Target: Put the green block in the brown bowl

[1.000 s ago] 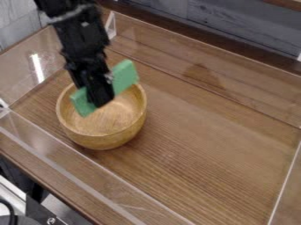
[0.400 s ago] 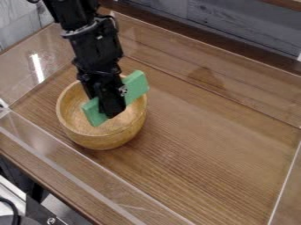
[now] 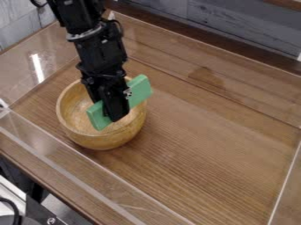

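Note:
The brown bowl [image 3: 73, 130] sits on the wooden table at the left, round and light brown with thick walls. My black gripper [image 3: 114, 111] reaches down into it from above. It is shut on the green block [image 3: 136, 91], a flat green bar held tilted, its lower end low inside the bowl and its upper right end sticking out above the rim. The fingers hide the block's middle. Whether the block touches the bowl's floor I cannot tell.
A clear plastic wall [image 3: 165, 189] rings the wooden table [image 3: 212, 132] on all sides. Its front-left edge runs close to the bowl. A grey wall lies beyond the far side.
The gripper has moved right and down with the green block, bringing it lower into the bowl. The grip has not changed.

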Motion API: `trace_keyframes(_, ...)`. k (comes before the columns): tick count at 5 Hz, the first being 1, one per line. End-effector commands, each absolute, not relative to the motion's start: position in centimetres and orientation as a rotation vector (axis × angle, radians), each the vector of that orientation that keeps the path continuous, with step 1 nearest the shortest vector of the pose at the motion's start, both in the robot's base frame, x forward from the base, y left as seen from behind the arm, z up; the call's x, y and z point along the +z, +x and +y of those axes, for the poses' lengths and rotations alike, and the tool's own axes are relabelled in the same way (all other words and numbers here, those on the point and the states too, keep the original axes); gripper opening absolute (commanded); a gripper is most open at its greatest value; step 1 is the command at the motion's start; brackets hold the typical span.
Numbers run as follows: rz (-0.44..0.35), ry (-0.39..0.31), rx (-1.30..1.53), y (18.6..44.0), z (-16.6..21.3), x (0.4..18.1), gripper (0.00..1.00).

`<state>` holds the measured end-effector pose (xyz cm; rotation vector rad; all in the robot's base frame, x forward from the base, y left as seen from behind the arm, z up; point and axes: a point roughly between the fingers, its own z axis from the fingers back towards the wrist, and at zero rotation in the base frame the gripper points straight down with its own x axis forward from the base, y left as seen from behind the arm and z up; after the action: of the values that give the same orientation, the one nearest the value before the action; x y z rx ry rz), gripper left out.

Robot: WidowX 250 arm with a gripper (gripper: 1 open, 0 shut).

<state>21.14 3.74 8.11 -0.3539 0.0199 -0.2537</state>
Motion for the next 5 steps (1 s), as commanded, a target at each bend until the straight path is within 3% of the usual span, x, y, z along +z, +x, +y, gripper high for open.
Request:
trace_keyframes(1,-0.013,-0.34,-0.259,22.07,3.73,8.97,0.0)
trace_keyframes(5,0.03,-0.375,-0.235,22.09,2.96,9.07,0.0)
